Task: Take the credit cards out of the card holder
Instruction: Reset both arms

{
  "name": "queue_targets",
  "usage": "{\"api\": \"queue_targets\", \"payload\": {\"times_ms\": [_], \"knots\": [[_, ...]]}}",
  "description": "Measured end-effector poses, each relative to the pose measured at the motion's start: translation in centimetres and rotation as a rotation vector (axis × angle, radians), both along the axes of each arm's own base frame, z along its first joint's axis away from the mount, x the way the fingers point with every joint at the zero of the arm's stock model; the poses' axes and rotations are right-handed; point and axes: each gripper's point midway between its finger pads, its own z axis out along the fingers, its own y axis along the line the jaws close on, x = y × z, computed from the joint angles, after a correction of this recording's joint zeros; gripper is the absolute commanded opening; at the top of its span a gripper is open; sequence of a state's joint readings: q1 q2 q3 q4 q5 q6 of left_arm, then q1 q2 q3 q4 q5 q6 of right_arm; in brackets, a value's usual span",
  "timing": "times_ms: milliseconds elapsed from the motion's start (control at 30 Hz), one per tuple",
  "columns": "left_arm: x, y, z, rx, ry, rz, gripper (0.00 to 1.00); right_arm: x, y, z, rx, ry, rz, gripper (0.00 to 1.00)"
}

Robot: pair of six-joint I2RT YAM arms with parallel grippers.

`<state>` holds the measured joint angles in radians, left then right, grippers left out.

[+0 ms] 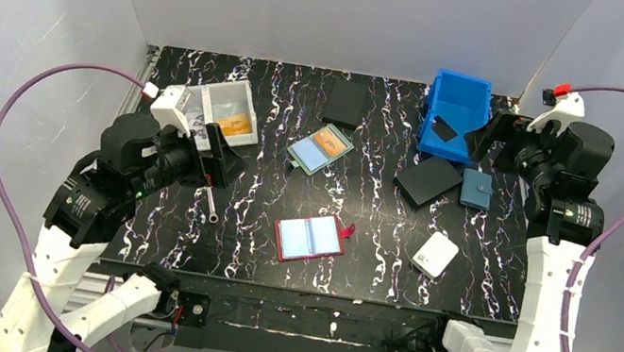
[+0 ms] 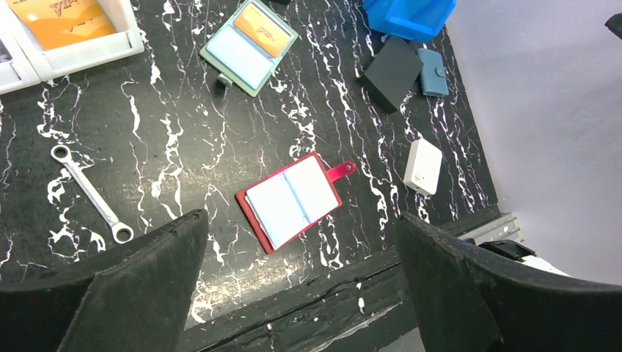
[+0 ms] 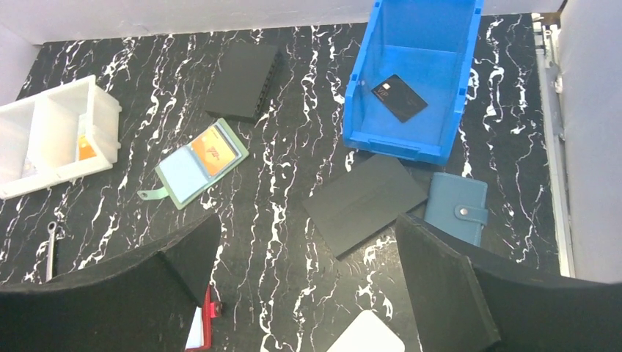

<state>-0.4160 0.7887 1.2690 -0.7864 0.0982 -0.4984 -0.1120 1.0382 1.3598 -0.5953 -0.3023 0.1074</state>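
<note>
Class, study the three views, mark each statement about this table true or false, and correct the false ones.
1. The red card holder lies spread open on the table. True.
2. The left gripper grips a card. False: it is open and empty, above the table.
3. A dark card lies in the blue bin. True.
4. The small blue wallet lies open. False: it is snapped shut, beside a black flat case.
5. The wrench is in the white tray. False: it lies on the table, outside the tray.
</note>
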Motion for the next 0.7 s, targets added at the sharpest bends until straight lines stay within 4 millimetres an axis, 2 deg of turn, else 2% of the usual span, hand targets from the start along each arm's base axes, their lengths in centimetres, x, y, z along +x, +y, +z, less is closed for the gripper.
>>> {"api": "queue_targets", "payload": {"times_ms": [267, 700], "knots": [[-0.4, -0.3, 0.3, -0.020, 0.002, -0.020, 0.98, -1.2, -0.5, 1.1, -0.019, -0.039, -0.036, 0.98], [-0.9, -0.4, -0.5, -0.025, 0.012, -0.033, 0.98, -1.3, -0.5, 1.2, -0.017, -0.043, -0.038, 0.98]]}}
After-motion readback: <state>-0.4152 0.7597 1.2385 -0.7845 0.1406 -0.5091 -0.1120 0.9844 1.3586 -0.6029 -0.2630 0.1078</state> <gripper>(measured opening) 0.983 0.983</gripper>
